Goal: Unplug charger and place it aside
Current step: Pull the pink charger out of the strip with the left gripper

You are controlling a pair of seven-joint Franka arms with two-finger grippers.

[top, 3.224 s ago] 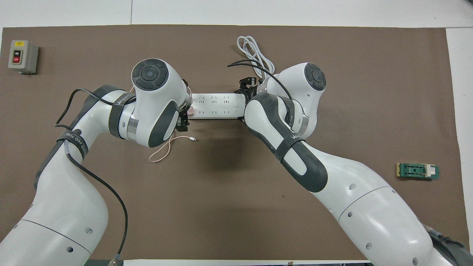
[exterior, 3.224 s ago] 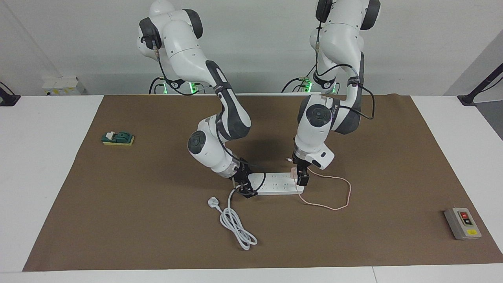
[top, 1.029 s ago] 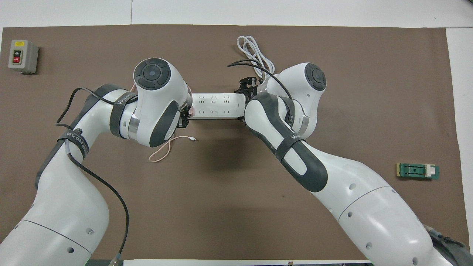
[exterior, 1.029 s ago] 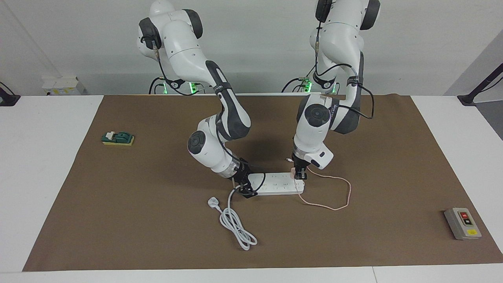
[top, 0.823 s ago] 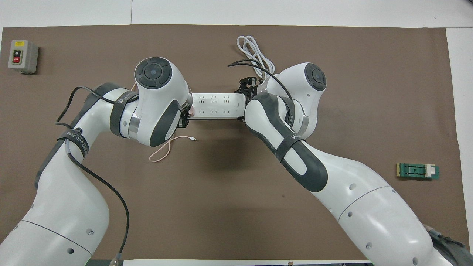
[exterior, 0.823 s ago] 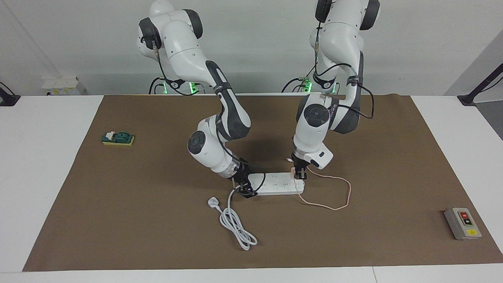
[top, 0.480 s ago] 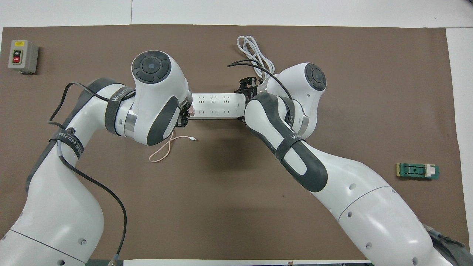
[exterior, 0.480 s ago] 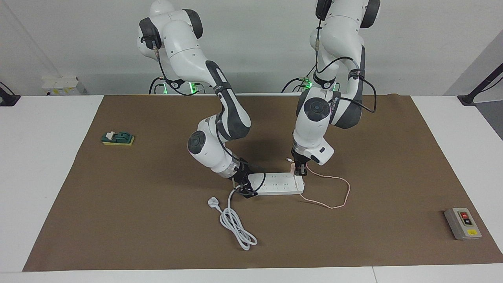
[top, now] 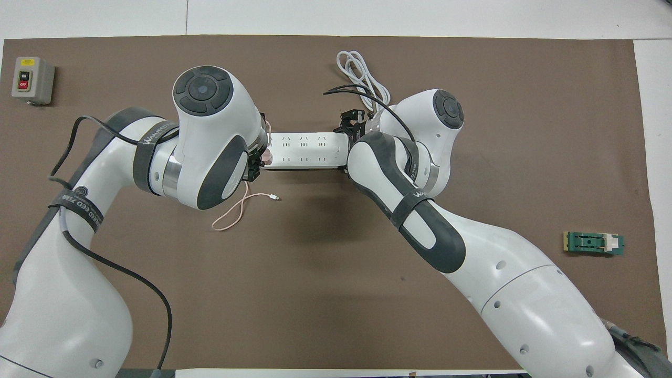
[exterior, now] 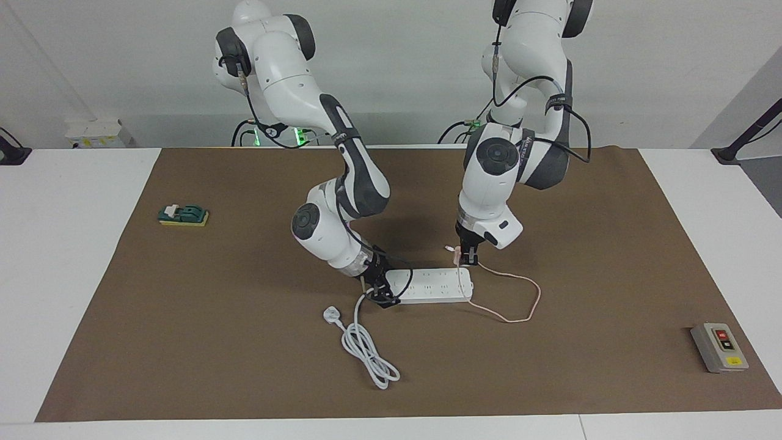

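The pale pink charger [exterior: 456, 257] is in my left gripper [exterior: 466, 259], which is shut on it and holds it just above the end of the white power strip [exterior: 431, 285] toward the left arm's side. It is clear of the sockets. Its thin pink cable [exterior: 519, 308] hangs down and loops over the mat. In the overhead view the charger [top: 266, 156] peeks out beside the left gripper [top: 256, 167]. My right gripper [exterior: 380, 293] is down on the strip's other end and shut on it; the strip also shows in the overhead view [top: 304, 152].
The strip's white three-pin plug [exterior: 330, 315] and coiled cord [exterior: 372, 360] lie farther from the robots than the strip. A grey switch box [exterior: 719, 347] sits toward the left arm's end. A green and yellow block [exterior: 183, 214] sits toward the right arm's end.
My left gripper has risen with the charger, lifting it off the strip's end. The cable loop has been drawn in a little. The right arm has not moved.
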